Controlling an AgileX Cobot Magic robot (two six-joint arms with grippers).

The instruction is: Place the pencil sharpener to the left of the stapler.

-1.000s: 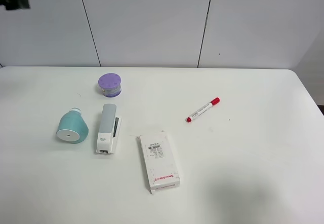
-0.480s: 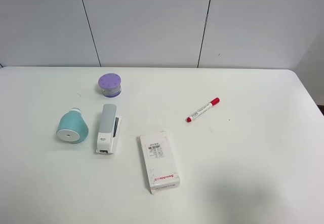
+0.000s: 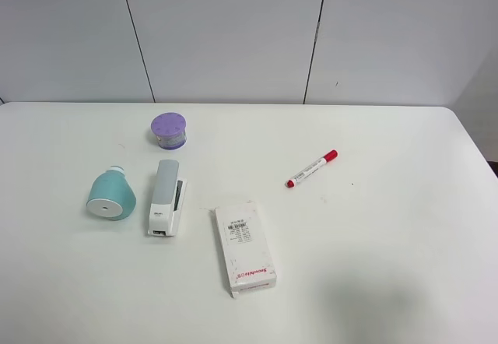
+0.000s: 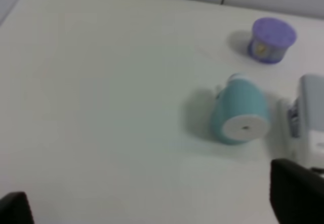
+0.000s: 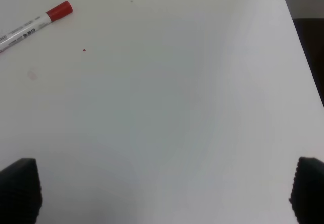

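The teal pencil sharpener (image 3: 110, 196) lies on its side on the white table, its white round face toward the front, just left of the grey-and-white stapler (image 3: 166, 198) with a small gap between them. The left wrist view shows the sharpener (image 4: 239, 111) and the stapler's end (image 4: 310, 117) at the frame's edge. My left gripper (image 4: 154, 206) is open and stands well back from the sharpener, holding nothing. Over bare table, my right gripper (image 5: 163, 191) is open and empty. Neither gripper appears in the exterior high view.
A purple round container (image 3: 169, 130) sits behind the stapler. A white labelled box (image 3: 245, 248) lies to the stapler's front right. A red-capped marker (image 3: 311, 169) lies mid-table, also seen as the marker (image 5: 35, 25) in the right wrist view. The table's right edge (image 5: 304, 57) borders dark floor.
A dark part of the left arm at the upper left corner of the exterior view one second ago has left the frame. The objects have not moved.
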